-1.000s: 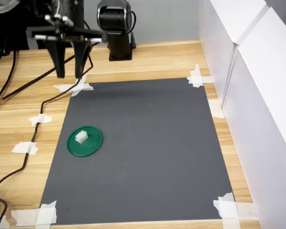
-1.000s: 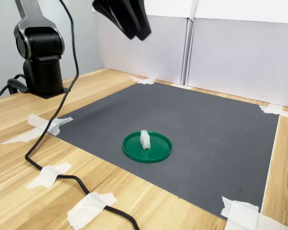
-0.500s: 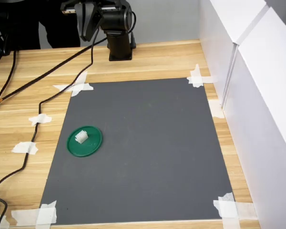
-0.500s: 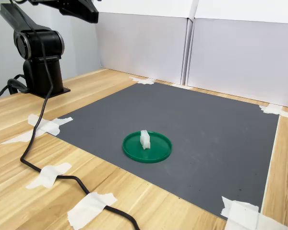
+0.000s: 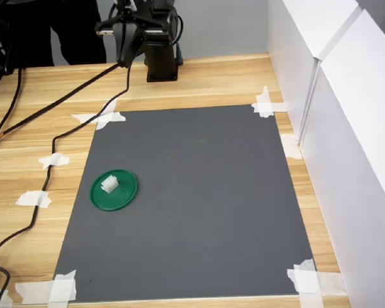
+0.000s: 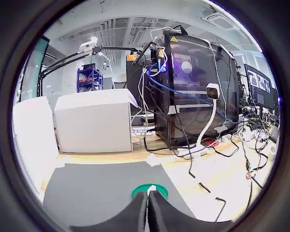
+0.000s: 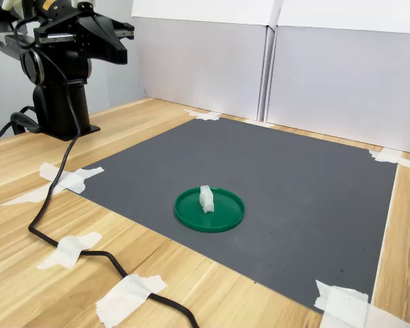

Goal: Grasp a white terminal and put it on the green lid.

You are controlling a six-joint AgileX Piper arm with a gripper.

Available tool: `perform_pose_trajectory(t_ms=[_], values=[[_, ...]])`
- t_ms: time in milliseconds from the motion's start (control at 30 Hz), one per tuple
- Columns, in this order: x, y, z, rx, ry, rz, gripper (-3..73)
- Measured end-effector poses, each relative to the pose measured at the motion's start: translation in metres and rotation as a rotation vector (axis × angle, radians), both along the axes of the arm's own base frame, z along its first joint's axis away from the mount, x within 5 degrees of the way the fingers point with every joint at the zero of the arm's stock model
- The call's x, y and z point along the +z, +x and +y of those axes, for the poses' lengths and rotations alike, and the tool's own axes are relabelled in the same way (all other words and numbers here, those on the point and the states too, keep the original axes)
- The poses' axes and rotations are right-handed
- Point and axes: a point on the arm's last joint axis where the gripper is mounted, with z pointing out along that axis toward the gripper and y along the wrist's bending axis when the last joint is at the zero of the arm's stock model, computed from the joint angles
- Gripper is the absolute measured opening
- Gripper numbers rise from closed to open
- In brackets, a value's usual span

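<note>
The green lid [image 5: 114, 191] lies flat on the dark mat toward the first exterior view's left. The white terminal [image 5: 109, 183] stands on it, just off the lid's middle. Both also show in the second exterior view, the green lid [image 7: 210, 209] with the white terminal [image 7: 206, 198] upright on top. My gripper [image 5: 123, 56] is raised high beside the arm's base, far from the lid. In the wrist view its fingers [image 6: 141, 216] meet with nothing between them, and the green lid [image 6: 157, 192] lies on the mat far beyond their tips.
The dark grey mat [image 5: 192, 192] is taped to the wooden table at its corners. A black cable [image 5: 45, 186] trails along the first exterior view's left past tape pieces [image 5: 33, 199]. White panels [image 5: 333, 128] wall the first exterior view's right. The arm base [image 7: 58, 109] stands at the back.
The gripper was open above the mat's far corner; it has pulled back and down toward the base and shut. The terminal stays on the lid.
</note>
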Motion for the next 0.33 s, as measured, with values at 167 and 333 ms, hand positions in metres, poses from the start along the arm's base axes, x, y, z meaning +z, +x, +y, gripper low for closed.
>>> perform_pose_trajectory(t_ms=[167,333], values=[[-0.0010,-0.0039,0.0006,0.000,0.003,-0.037,-1.6],[-0.0056,-0.0031,0.0003,-0.003,0.032,-0.030,-1.6]])
